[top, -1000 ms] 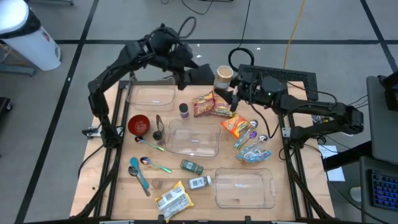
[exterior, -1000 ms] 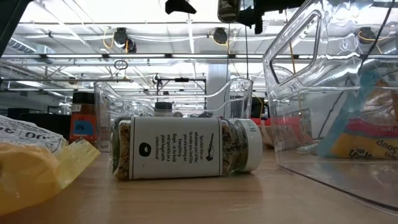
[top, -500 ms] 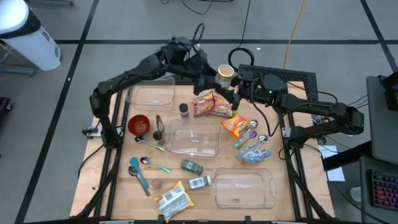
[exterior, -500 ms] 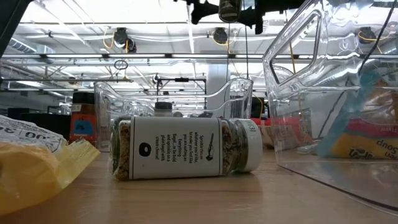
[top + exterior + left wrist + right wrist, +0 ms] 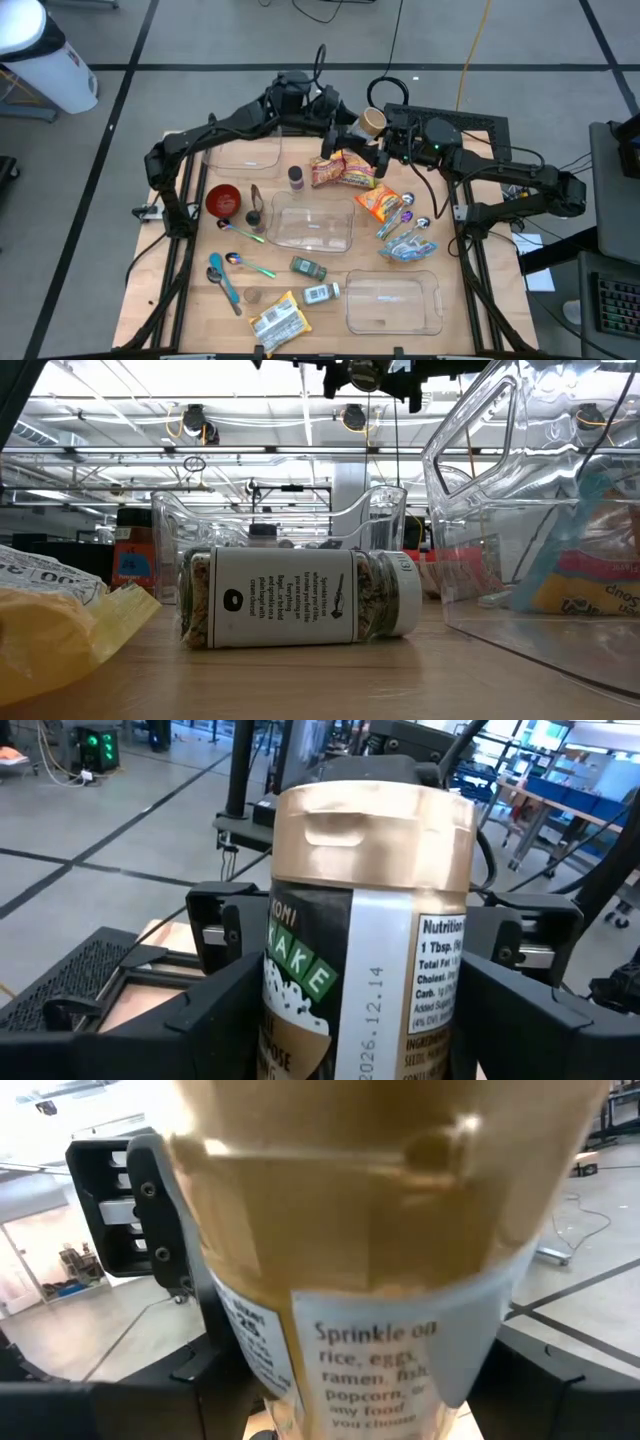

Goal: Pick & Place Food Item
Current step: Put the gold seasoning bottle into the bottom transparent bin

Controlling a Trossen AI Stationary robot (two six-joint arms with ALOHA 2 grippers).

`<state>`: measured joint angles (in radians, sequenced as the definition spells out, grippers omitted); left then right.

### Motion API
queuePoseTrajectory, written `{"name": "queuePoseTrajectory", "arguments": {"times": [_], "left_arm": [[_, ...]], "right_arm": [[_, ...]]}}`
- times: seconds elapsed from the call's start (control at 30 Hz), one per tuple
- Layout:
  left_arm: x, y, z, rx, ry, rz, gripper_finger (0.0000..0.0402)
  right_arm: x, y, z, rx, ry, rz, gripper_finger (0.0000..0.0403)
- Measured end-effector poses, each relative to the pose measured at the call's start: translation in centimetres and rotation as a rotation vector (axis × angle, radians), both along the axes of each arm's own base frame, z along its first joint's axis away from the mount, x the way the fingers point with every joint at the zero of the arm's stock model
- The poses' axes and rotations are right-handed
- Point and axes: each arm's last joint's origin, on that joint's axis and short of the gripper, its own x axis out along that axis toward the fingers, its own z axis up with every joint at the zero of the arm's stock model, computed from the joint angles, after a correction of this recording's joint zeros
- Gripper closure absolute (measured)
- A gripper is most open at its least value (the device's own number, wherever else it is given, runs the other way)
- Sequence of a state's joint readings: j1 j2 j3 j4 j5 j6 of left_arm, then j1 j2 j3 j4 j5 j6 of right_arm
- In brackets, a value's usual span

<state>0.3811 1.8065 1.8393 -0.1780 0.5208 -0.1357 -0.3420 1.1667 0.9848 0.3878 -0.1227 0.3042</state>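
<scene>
Left pincer [image 5: 345, 133] now closing in on gold-lidded seasoning jar [image 5: 372, 121], fingers spread either side. Right pincer [image 5: 385, 135] pinching jar above snack packets [image 5: 340, 168]. Jar tilting. Judgement: mid-air handover beginning.

The left end effector [image 5: 345, 135] has swung in from the left at the middle of the worktop's far edge, where it now meets the right end effector [image 5: 385, 137]. A second ago it hung just right of the clear bin at the back left, well apart from the jar [image 5: 370, 122]; now its fingers [image 5: 225, 1010] stand on either side of the jar, which the right end effector holds. The jar itself has tipped: its gold lid faced upward before and now leans toward the right arm.
</scene>
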Motion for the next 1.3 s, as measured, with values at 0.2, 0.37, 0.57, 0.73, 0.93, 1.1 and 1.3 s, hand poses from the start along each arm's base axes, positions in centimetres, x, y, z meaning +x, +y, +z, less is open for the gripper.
{"name": "queuePoseTrajectory", "arguments": {"times": [0.2, 0.37, 0.57, 0.73, 0.93, 1.1, 1.3], "left_arm": [[0.1, -0.3, 0.0, 0.005, 0.001, -0.005, 0.0123], [0.2, -0.5, -0.1, 0.005, 0.009, -0.009, 0.0123], [0.2, -0.6, -0.1, 0.004, 0.009, -0.012, 0.0123], [0.2, -0.6, -0.1, -0.001, 0.012, -0.016, 0.0123], [0.2, -0.8, -0.1, -0.006, 0.013, -0.03, 0.0123], [0.1, -0.5, -0.1, -0.001, 0.009, -0.023, 0.0123], [-0.7, 0.2, 0.6, 0.003, -0.008, -0.004, 0.0123]], "right_arm": [[0.0, 0.0, 0.0, 0.002, 0.002, 0.012, 0.013], [0.0, 0.1, -0.1, 0.002, 0.005, 0.016, 0.013], [0.0, 0.1, -0.1, 0.002, 0.006, 0.017, 0.0124], [0.1, 0.1, -0.1, 0.017, 0.003, 0.024, 0.0116], [0.1, 0.2, -0.1, 0.006, 0.005, 0.07, 0.0113], [0.1, 0.2, -0.1, 0.007, 0.004, 0.068, 0.0112], [0.0, 0.2, 0.1, 0.004, -0.004, 0.065, 0.0111]]}}
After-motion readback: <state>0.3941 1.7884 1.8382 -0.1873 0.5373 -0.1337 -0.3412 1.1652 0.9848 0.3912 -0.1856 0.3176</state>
